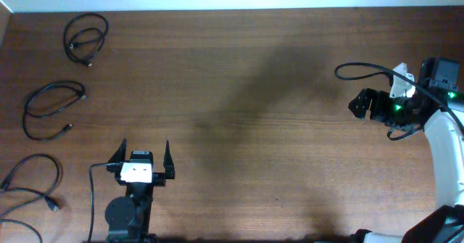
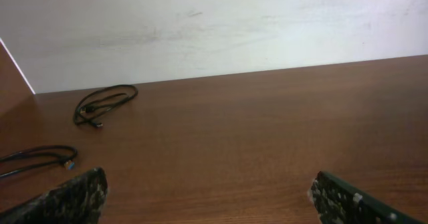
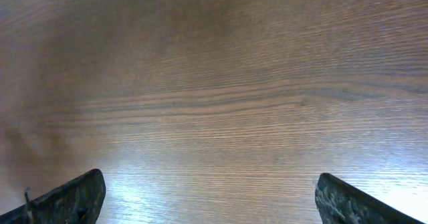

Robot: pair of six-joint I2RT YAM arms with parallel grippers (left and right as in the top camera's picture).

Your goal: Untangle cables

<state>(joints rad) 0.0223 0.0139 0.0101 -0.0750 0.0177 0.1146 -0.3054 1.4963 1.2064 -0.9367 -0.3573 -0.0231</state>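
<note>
Three thin black cables lie apart in loose loops along the table's left side: one at the far corner (image 1: 85,38), one in the middle (image 1: 52,105), one near the front edge (image 1: 32,181). In the left wrist view the far cable (image 2: 103,103) and part of the middle cable (image 2: 37,157) show. My left gripper (image 1: 141,152) (image 2: 207,197) stands open at the front, right of the cables, with nothing between its fingers (image 2: 73,197). My right gripper (image 1: 360,104) (image 3: 210,197) hangs open over bare wood at the far right, with no cable in its view.
A thicker black robot cable (image 1: 359,70) arcs from the right arm. A white wall (image 2: 200,30) runs along the table's far edge. The left arm's base (image 1: 127,214) sits at the front edge, its own wire (image 1: 92,199) beside it.
</note>
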